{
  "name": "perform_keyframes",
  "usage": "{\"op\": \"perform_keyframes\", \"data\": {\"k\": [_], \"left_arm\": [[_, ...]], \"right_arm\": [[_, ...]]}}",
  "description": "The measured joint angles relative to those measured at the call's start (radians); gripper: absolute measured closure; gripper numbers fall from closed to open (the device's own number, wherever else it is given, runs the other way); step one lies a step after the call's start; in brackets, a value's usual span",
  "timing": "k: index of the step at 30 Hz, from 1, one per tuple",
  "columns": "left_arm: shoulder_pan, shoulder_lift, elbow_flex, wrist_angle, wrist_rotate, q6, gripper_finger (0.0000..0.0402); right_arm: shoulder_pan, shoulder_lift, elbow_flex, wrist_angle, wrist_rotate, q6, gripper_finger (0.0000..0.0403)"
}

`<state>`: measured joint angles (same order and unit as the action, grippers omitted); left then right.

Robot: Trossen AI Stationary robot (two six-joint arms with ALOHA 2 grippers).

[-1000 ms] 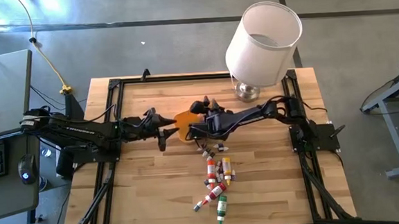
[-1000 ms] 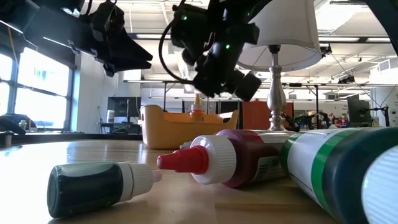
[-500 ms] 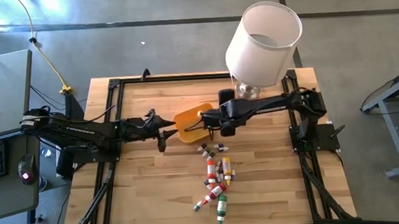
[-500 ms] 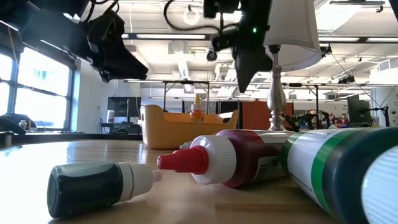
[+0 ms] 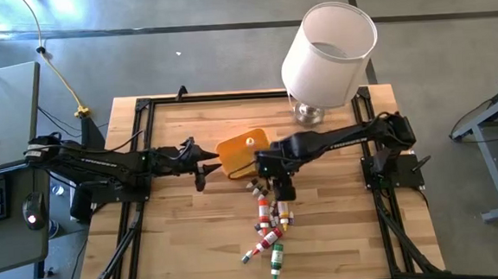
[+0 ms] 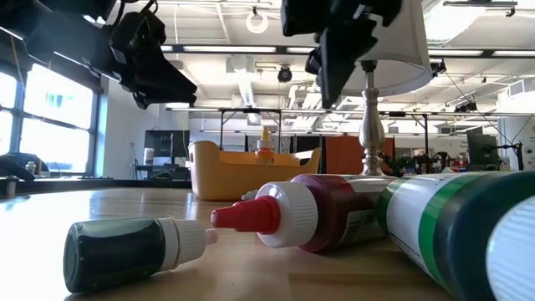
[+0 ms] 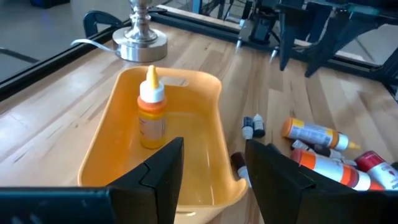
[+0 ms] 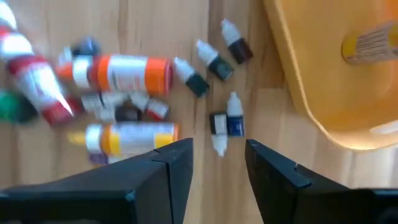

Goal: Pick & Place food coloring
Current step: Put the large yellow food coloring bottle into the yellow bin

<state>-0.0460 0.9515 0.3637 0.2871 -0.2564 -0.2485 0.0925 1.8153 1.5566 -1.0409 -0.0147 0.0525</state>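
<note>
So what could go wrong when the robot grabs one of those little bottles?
The food coloring bottles lie jumbled and touching, so the open right gripper above them might pinch two at once or roll the neighbours away. One orange bottle stands upright in the yellow tray; a bottle dropped in carelessly could tip it. The left gripper waits beside the tray, so the arms could bump.

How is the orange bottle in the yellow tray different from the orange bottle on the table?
The tray bottle stands upright, alone, inside the tray. The table bottle lies on its side on the wood, among the other bottles. Both are orange with light tips.
</note>
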Motion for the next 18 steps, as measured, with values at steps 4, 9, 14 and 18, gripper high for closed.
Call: {"op": "perform_keyframes", "data": {"k": [4, 9, 14, 18], "left_arm": [[0.0, -0.001, 0.0, -0.002, 0.006, 0.0, 0.0232], [0.0, -0.001, 0.0, -0.002, 0.005, 0.0, 0.0232], [0.0, -0.001, 0.0, 0.001, 0.004, 0.0, 0.0232], [0.0, -0.001, 0.0, 0.001, -0.018, 0.0, 0.0232]], "right_arm": [[0.059, 0.001, -0.055, 0.118, -0.054, -0.137, 0.0262], [0.122, 0.005, -0.192, 0.319, -0.149, -0.262, 0.0258], [0.161, 0.005, -0.238, 0.328, -0.144, -0.302, 0.0258], [0.197, 0.005, -0.244, 0.331, -0.154, -0.377, 0.0257]]}}
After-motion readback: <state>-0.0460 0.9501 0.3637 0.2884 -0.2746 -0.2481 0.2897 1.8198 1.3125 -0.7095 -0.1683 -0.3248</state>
